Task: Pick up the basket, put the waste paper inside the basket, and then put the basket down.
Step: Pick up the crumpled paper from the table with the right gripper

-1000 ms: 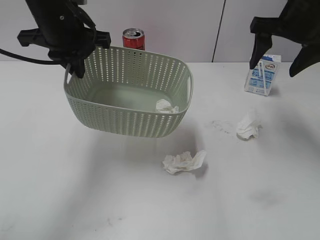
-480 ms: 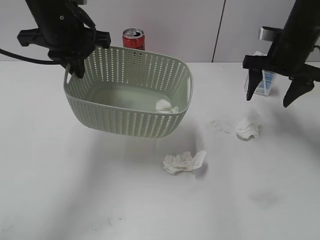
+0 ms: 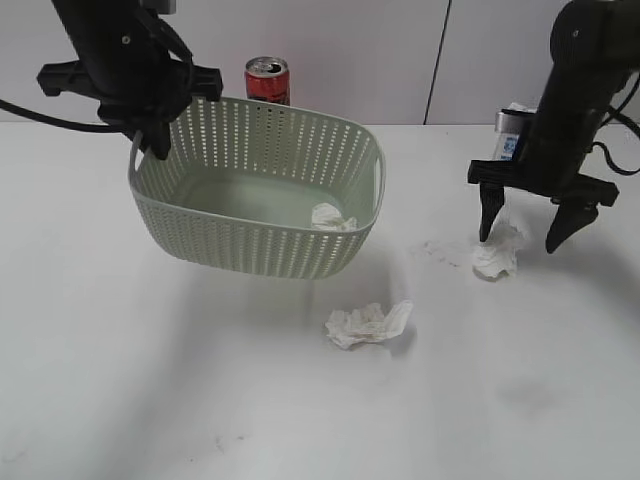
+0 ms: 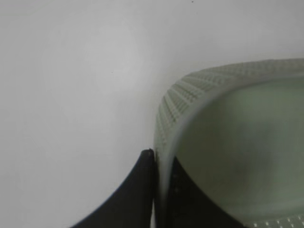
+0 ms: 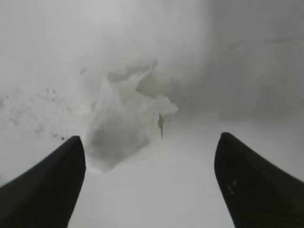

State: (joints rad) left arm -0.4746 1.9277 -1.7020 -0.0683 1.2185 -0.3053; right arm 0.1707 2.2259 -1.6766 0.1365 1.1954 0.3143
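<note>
My left gripper (image 3: pixel 155 140) is shut on the left rim of the pale green basket (image 3: pixel 262 240) and holds it tilted above the table; the rim also shows between the jaws in the left wrist view (image 4: pixel 164 142). One white paper wad (image 3: pixel 332 214) lies inside the basket. A second wad (image 3: pixel 368 323) lies on the table in front of the basket. A third wad (image 3: pixel 497 255) lies to the right, also in the right wrist view (image 5: pixel 124 123). My right gripper (image 3: pixel 524 238) is open, its fingers low on either side of this wad.
A red drink can (image 3: pixel 268 79) stands behind the basket. A blue-and-white carton (image 3: pixel 508 145) stands behind my right arm, mostly hidden by it. The white table (image 3: pixel 150 380) carries faint smudges near the right wad.
My right gripper has come down and left from high at the back right to straddle the right wad. The left gripper and the basket have stayed still.
</note>
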